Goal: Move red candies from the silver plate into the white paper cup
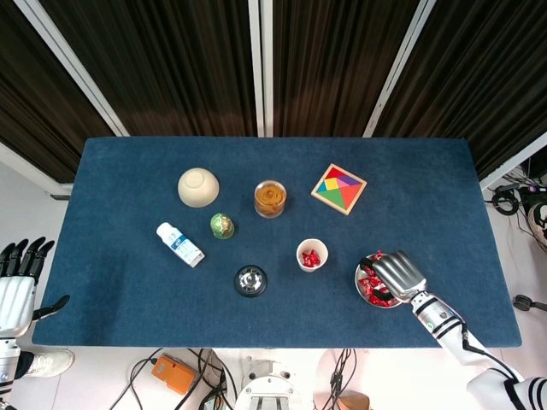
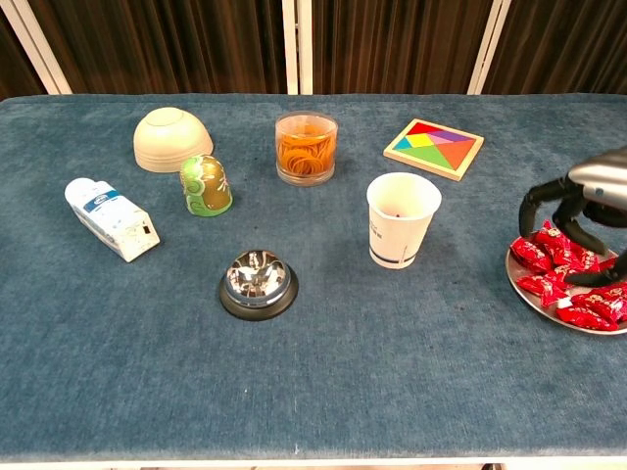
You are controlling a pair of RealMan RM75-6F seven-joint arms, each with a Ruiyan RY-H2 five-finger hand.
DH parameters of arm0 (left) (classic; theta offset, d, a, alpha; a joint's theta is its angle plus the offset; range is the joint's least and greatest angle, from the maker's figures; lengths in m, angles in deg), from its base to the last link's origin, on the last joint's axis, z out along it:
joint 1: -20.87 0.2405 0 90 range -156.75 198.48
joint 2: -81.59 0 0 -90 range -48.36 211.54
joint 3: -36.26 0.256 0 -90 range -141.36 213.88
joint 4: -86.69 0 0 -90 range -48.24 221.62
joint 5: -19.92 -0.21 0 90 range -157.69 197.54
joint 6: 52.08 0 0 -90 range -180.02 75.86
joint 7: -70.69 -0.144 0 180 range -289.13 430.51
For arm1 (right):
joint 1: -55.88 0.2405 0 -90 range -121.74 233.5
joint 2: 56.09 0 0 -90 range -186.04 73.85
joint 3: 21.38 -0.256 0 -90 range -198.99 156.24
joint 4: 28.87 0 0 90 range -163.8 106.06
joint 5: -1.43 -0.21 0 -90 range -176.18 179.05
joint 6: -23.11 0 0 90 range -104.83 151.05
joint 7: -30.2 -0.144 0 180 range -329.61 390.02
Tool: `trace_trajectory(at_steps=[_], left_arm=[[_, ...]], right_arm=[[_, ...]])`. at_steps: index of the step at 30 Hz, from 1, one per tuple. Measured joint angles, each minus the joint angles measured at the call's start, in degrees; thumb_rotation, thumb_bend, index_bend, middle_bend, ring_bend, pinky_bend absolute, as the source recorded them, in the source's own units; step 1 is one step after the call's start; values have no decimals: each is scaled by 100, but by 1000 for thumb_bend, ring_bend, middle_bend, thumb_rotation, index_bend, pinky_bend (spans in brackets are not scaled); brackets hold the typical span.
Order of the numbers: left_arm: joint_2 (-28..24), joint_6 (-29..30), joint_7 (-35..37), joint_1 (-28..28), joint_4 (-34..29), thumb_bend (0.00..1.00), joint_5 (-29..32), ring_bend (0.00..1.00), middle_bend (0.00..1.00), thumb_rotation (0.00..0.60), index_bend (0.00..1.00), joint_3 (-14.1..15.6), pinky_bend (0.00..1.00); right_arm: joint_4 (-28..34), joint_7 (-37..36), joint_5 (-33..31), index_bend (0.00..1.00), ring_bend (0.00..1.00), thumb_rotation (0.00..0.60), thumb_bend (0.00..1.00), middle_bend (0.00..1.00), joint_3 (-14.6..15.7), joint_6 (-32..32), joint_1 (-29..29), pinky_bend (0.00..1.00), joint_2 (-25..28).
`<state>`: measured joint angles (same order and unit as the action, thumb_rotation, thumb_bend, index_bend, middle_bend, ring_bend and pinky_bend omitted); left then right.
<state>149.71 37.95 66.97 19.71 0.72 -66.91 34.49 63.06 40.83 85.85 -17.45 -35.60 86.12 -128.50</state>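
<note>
1. Right hand (image 1: 395,275) is hovering near the right near edge of the table, palm down, fingers (image 2: 549,204) curling downward and spread apart, gripping nothing.
2. Right forearm is extending back toward the near right corner.
3. Left hand (image 1: 17,286) is hanging off the left near side, fingers straight and apart, holding nothing.

Blue-covered bench (image 1: 444,213). White paper cup (image 1: 312,255) near centre, red candies (image 1: 311,258) showing inside. At its 4 o'clock, silver plate (image 1: 366,291); right robot hand (image 1: 394,275) poised over it, fingers curled down toward the candies. Left robot hand (image 1: 17,282) off the bench at 9 o'clock, fingers straight, holding nothing.
</note>
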Motion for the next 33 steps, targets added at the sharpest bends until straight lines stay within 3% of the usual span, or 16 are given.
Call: trace_trajectory(at_steps=[15, 22, 28, 33], left_arm=[[-15, 15, -63, 29, -53, 0, 32, 0, 56, 600, 95, -14, 0], [-26, 28, -75, 47, -59, 0, 59, 0, 49, 600, 95, -28, 0], [-18, 16, -82, 35, -61, 0, 54, 0, 49, 600, 95, -37, 0], [-12, 2, -92, 5, -76, 0, 40, 0, 49, 600, 95, -59, 0]], right_arm=[[-347, -30, -217, 495, 965, 600, 462, 801, -55, 576, 117, 1000, -264], [-492, -36, -327, 624, 968, 600, 600, 807, -103, 736, 163, 1000, -363], [-384, -85, -291, 659, 970, 600, 619, 810, -201, 564, 148, 1000, -266], [37, -315, -152, 651, 970, 600, 619, 810, -556, 174, 205, 1000, -3]])
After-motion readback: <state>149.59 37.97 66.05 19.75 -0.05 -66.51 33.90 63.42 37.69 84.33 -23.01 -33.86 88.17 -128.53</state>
